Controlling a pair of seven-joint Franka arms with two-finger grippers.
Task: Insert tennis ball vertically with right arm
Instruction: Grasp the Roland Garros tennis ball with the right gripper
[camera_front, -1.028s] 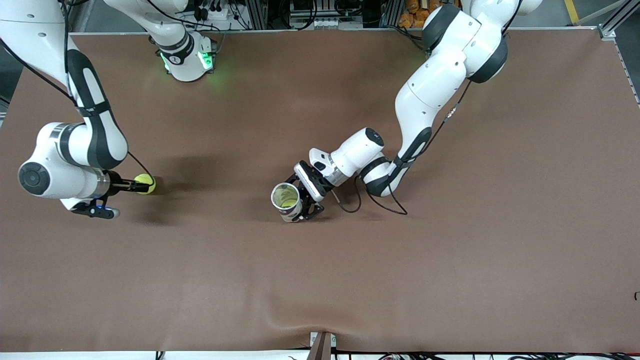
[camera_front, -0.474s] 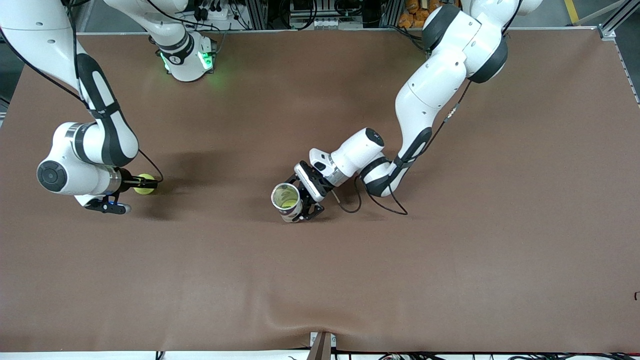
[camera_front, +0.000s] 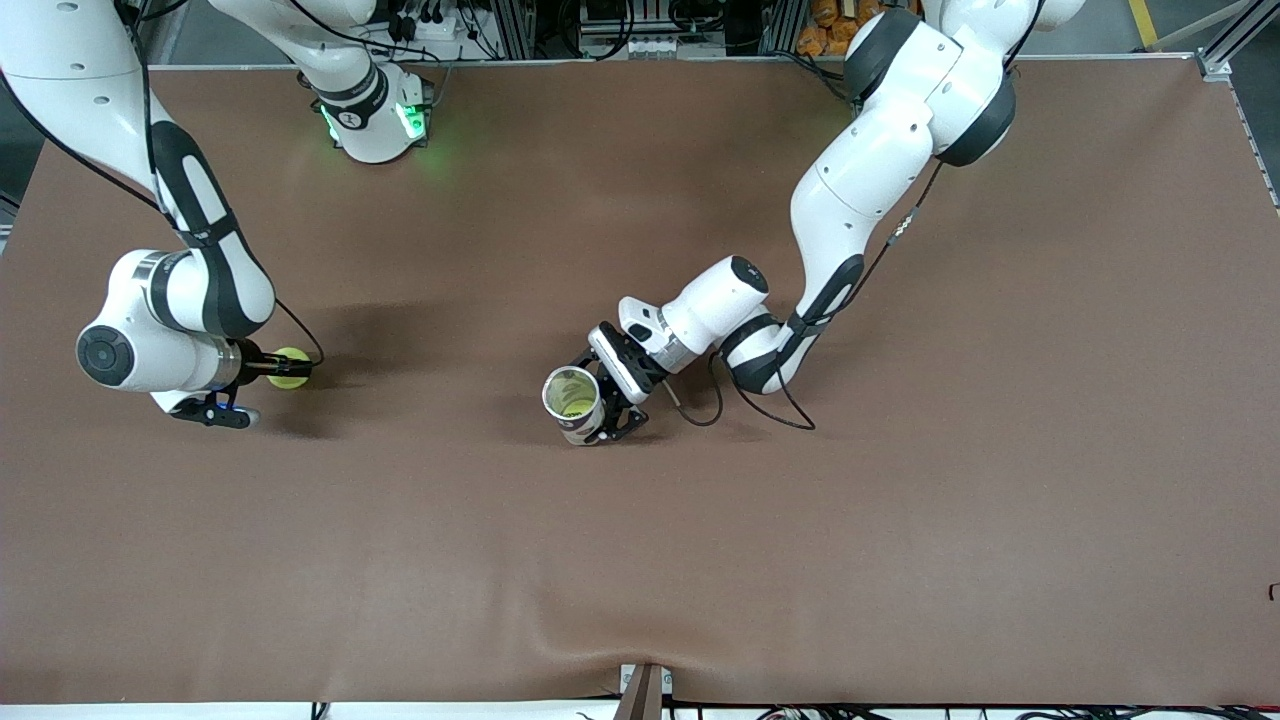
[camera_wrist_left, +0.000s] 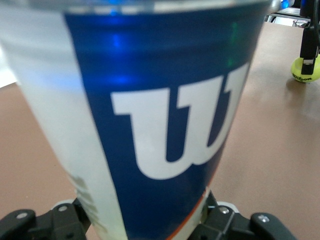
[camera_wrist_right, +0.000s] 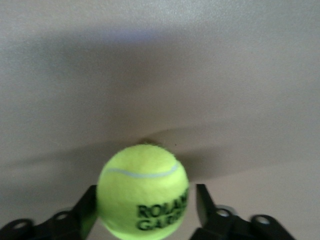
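Change since earlier frames: right arm has shifted toward the table's middle and brought its fingers in around the ball; left arm and can unmoved.

Front view, ball: tennis ball (camera_front: 291, 367) lies on the table (camera_front: 900, 520) toward the right arm's end, well apart from the can.
Front view, right gripper: right gripper (camera_front: 283, 368) reaches down from above, low, with fingers on either side of the ball.
Front view, can: tennis ball can (camera_front: 573, 402) stands near the table's middle, long axis upright, open mouth upward, yellow showing inside; left gripper (camera_front: 606, 405) clamps its side and waits.

Left wrist view: can wall (camera_wrist_left: 150, 120) fills the frame between the fingers; ball (camera_wrist_left: 305, 70) seen far off under the right gripper (camera_wrist_left: 309, 50).

Right wrist view: ball (camera_wrist_right: 143, 191) sits between both fingers (camera_wrist_right: 86, 210), which touch or nearly touch it; lettering faces the camera.

Step in hand: closing the grasp on the ball, judged.
Next move calls for: lift, carry over the can mouth, lower straight down.
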